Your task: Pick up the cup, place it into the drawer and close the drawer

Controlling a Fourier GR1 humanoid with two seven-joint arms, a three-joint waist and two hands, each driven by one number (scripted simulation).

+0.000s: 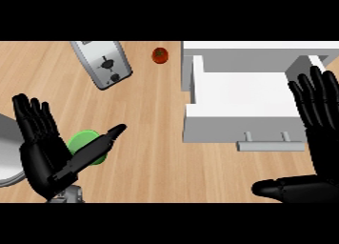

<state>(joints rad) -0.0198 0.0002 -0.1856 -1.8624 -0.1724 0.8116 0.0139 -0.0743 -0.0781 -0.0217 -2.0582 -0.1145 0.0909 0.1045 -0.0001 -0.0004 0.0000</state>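
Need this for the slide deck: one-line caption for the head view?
Open left hand beside the green cup on the wooden counter; open right hand by the pulled-out white drawer.

Grey toaster [102, 64] lying tilted on wooden counter [158, 157], small tomato [160, 55] near it

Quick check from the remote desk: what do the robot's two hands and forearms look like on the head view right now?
Both hands are glossy black, with long segmented fingers and a thick thumb. The left hand joins a grey metallic wrist piece visible at the lower edge. The right hand looks the same in colour and build; its forearm is out of view. No cables, markings or sleeves show.
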